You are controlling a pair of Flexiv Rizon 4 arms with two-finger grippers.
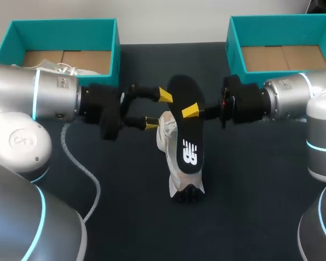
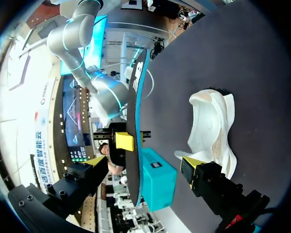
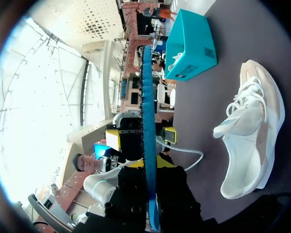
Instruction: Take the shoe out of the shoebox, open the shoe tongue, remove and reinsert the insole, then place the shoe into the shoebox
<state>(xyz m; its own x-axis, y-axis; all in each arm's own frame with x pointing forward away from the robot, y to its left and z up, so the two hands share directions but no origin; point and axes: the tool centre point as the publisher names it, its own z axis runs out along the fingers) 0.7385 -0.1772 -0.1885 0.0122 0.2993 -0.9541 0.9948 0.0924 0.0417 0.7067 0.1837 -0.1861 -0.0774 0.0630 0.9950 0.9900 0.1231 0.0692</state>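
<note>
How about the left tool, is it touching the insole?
Apart. In the left wrist view the left tool stands open, gaps showing between both fingers and the insole.

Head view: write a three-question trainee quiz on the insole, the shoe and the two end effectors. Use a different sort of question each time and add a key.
1. True or false: the insole lies inside the shoe.
2. Fill in the blank: the left end effector is ____ (open or shut).
3. What grips the insole?
A) the left end effector
B) the right end effector
C) nothing, it lies flat on its own

Key
1. False: it is held up over the shoe.
2. Open.
3. B.
</note>
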